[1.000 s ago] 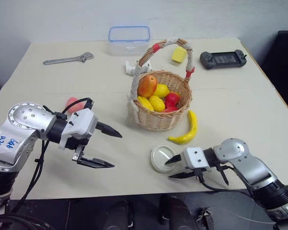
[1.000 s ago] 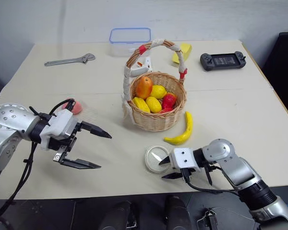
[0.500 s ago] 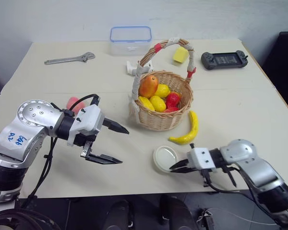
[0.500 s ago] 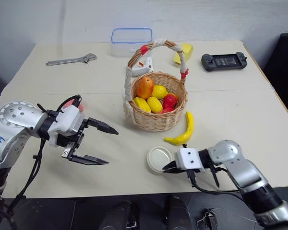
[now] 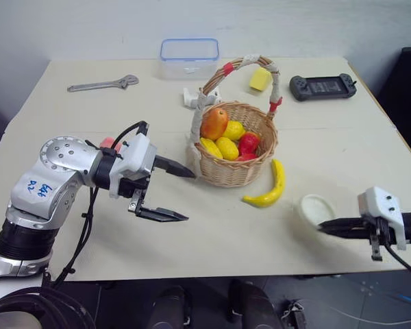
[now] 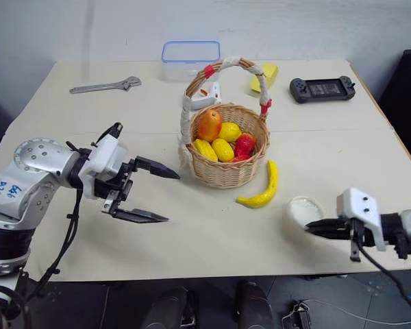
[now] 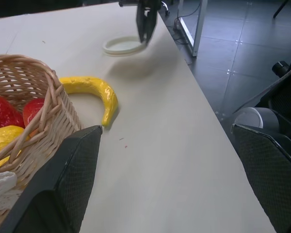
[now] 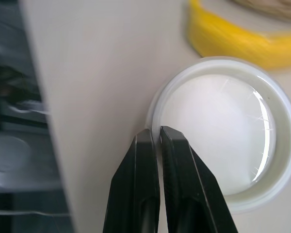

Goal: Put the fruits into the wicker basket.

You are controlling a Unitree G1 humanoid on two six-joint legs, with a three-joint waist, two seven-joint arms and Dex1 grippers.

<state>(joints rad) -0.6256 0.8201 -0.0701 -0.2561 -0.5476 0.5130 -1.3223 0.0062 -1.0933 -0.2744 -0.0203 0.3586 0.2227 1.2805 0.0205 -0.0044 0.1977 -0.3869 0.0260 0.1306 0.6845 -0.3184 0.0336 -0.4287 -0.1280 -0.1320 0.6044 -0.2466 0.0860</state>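
White lid point(image 8: 223, 133) at table edge (rim pinched by right pincer point(image 8: 157, 141)), left pincer point(image 5: 181, 194) agape, empty.

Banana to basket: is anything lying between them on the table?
Nothing visible does. The banana lies on bare table right beside the basket, on its right-hand side. The white lid sits on the banana's far side from the basket, by the shut right gripper.

You see the banana point(image 5: 268, 186) lying just right of the basket point(image 5: 234, 147), the round lid point(image 5: 314, 209) further right, the box point(image 5: 188, 56) behind.
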